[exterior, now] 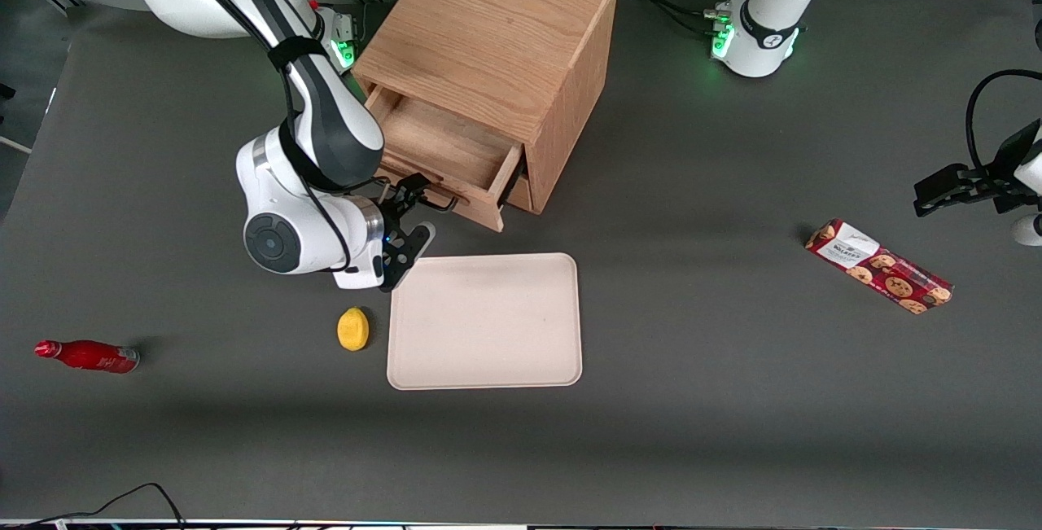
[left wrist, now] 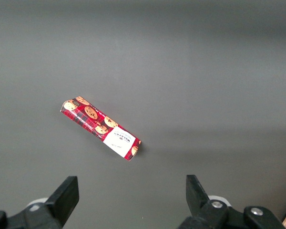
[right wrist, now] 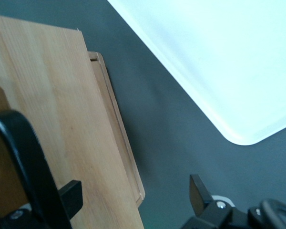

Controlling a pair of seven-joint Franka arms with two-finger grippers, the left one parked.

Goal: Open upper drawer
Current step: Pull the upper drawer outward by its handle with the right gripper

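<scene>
The tray [exterior: 485, 321] lay nearest the camera, just below the gripper [exterior: 411, 221] in the front view, with a yellow lemon-like fruit [exterior: 353, 328] close beside it. The fingers [exterior: 420, 238] stood spread apart and held nothing; in the wrist view one finger sat against the drawer's wooden front beside the dark bar handle [right wrist: 31, 171], the other over bare counter [exterior: 733, 400]. The upper drawer [exterior: 444, 155] stood pulled well out of the cabinet [exterior: 496, 33], its shallow inside showing, so the opening looked largely done. The likely trouble from here: if the arm drew away carelessly, a finger could catch the handle and drag or skew the drawer, or the wrist could come down onto the tray edge just below. The counter was a flat dark grey sheet. Well away from the fingers, a red bottle [exterior: 88, 356] lay toward the working arm's end and a cookie box [exterior: 879, 266] toward the parked arm's end.
</scene>
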